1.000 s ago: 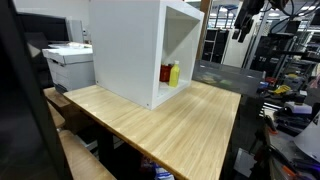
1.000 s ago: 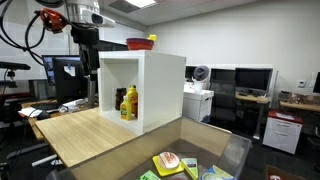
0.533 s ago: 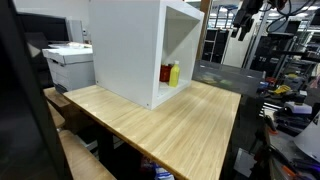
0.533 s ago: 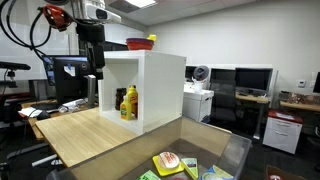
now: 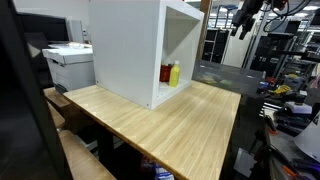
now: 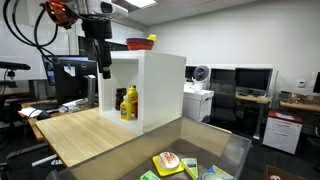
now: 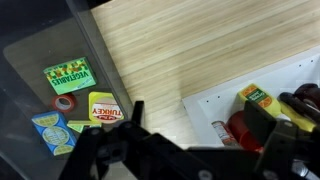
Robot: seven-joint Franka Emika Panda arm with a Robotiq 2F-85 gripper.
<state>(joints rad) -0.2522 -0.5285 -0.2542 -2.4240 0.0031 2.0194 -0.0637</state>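
Note:
My gripper [image 6: 103, 62] hangs high above the wooden table [image 6: 85, 135], just in front of the upper edge of a white open-fronted cabinet [image 6: 160, 90]. It shows up small at the top of an exterior view [image 5: 240, 24]. In the wrist view its two dark fingers stand wide apart, open, with nothing between them [image 7: 198, 125]. Below them a white cabinet panel [image 7: 205, 110] carries a yellow carton [image 7: 262, 100], a red container [image 7: 302, 106] and a red-and-white can [image 7: 228, 128]. A red bottle [image 5: 166, 73] and a yellow bottle [image 5: 174, 72] stand inside the cabinet.
A clear bin [image 7: 40, 60] beyond the table's edge holds several food packets, among them a green one [image 7: 70, 73] and a yellow turkey pack [image 7: 103, 108]. A white box [image 5: 68, 62] sits behind the table. Desks and monitors [image 6: 240, 80] fill the room beyond.
The gripper has travelled sideways toward the cabinet's top front edge, staying high above the table. Its fingers have stayed wide apart.

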